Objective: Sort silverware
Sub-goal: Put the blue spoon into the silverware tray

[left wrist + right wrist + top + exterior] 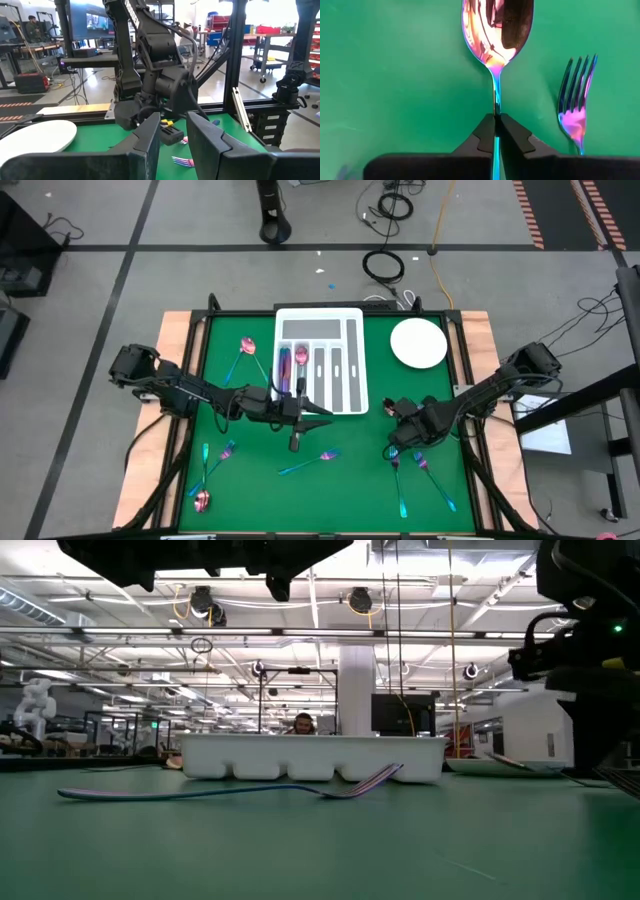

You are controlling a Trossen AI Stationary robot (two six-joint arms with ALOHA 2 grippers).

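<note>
The silverware is iridescent pink-blue. My right gripper [398,438] points down over the table's right part, shut on a spoon [497,30]. A fork [576,107] lies flat on the mat beside that spoon. Other pieces are scattered about: a spoon [243,350] at the far left, a fork [310,463] near the middle, several [212,470] at the near left, and two [432,480] near my right gripper. Some lie in the white tray [320,313]. My left gripper [318,416] hovers level by the tray's near left corner, open, nothing between its fingers [150,145]. My right gripper pinches the spoon's thin handle [495,111] between its two fingertips, just behind the neck under the bowl. The fingers come from above, pointing steeply down. The bowl faces up over the green mat; I cannot tell whether it is lifted clear of the mat.
A round white plate [418,343] sits on the table at the far right, beside the tray. Wooden rails and a dark frame border the green mat [350,500]. In the low view the middle fork [230,790] lies in front of the tray [310,755].
</note>
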